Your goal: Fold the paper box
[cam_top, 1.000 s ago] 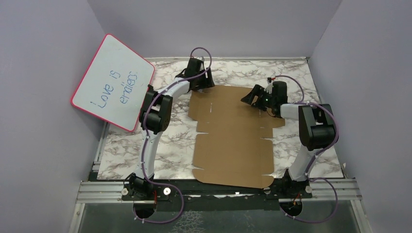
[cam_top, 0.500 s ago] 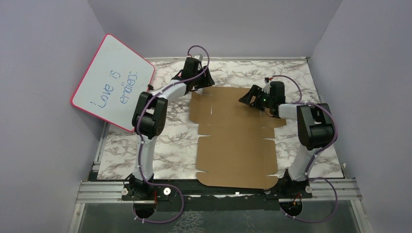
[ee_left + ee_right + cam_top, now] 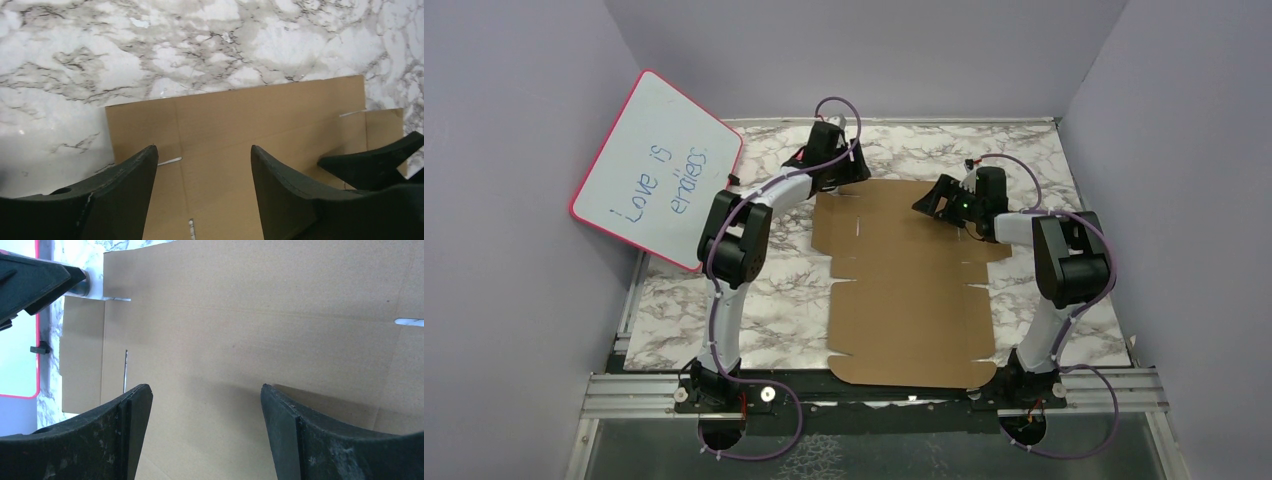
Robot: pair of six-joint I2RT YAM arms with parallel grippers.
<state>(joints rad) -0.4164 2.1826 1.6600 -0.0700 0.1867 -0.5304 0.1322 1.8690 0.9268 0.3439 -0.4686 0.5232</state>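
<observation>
Brown corrugated cardboard, one die-cut sheet: the paper box (image 3: 909, 285), unfolded.

Overhead view. The sheet lies flat on the marbled surface (image 3: 764, 300), its long axis running away from the arm bases. No flap is raised that I can see, so folding looks not yet begun. The left tool (image 3: 848, 176) sits at the sheet's far left corner. The right tool (image 3: 932, 205) hangs over the far right part, pointing inward toward its partner. With both at the far end, the far panel is probably to be worked first, one tool per side so it comes up evenly. A pink-framed whiteboard (image 3: 656, 170), handwritten, leans on the left wall, off the sheet and no part of the job.

Left wrist view. The jaws stand well apart, with only bare cardboard below them and nothing gripped. The sheet's far edge and left corner lie just ahead of the fingertips, and a short slit sits by the left finger. Whether the tips touch the card I cannot tell. The other tool's dark finger enters at the right.

Right wrist view. The jaws are wide and empty, with cardboard filling the frame beneath. A crease line and a slit cross the panel. The left tool shows at upper left, by the sheet's corner notch. Height above the card is unclear. The wide gape would suit slipping a finger under an edge.
</observation>
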